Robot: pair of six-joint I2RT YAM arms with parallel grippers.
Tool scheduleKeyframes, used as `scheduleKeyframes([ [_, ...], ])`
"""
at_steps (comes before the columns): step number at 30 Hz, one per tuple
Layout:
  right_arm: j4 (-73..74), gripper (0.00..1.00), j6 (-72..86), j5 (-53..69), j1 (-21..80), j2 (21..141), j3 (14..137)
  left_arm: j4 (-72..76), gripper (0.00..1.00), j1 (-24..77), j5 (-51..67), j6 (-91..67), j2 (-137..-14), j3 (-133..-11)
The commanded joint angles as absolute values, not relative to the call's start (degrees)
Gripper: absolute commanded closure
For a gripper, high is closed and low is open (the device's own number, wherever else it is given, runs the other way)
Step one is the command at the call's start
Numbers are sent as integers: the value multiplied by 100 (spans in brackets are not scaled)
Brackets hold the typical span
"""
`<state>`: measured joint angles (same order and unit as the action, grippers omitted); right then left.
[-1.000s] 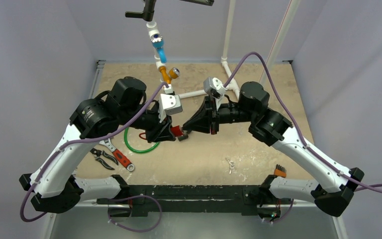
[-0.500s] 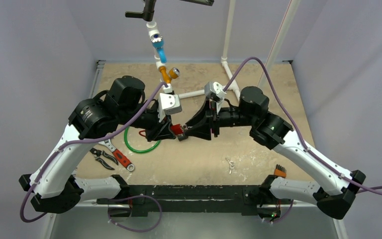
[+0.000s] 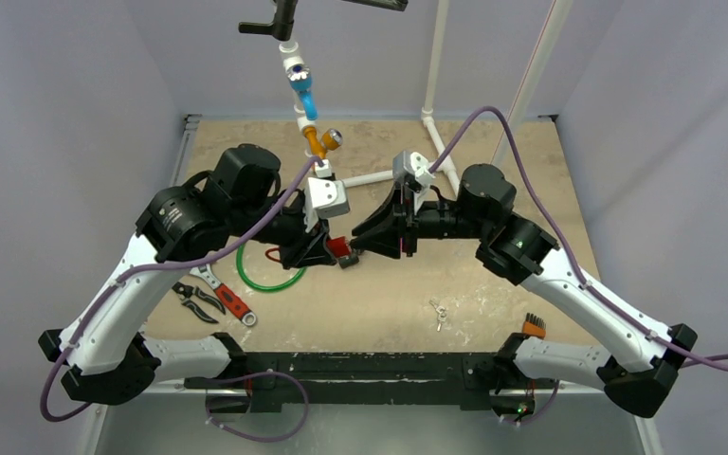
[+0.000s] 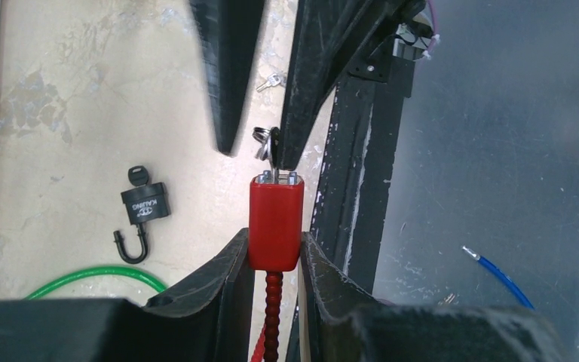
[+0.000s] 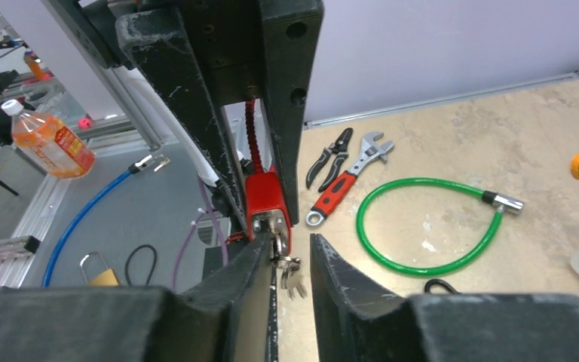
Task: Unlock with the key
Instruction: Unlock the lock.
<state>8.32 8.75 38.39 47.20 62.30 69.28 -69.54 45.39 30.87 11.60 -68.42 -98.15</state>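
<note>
A beige, stone-patterned table (image 3: 493, 284) with grey walls around it, and above its middle the two arms meet nose to nose. The left gripper (image 4: 274, 241) is clamped on the body of the red cable lock (image 4: 275, 215). It holds the lock off the table with the keyhole end toward the other arm, probably so the lock cannot turn with the key. The key (image 4: 268, 151) sits in that keyhole. The right gripper (image 5: 289, 247) has its jaws apart on both sides of the key — one finger seems to touch it, but nothing is pinched. I judge it must close on the key before turning.
</note>
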Motion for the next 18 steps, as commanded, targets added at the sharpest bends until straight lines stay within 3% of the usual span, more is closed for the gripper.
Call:
scheduleKeyframes([
  [1,825,85,802,3976,4728,6269,7010,-6728,100,4501,3269,1248,-6842,-9922],
  [3,800,99,815,3931,4725,6235,6953,-6724,100,4501,3251,1258,-6854,-9946],
  [18,895,100,804,3695,4728,5942,6515,-6786,100,4506,3175,1335,-6877,-10182],
])
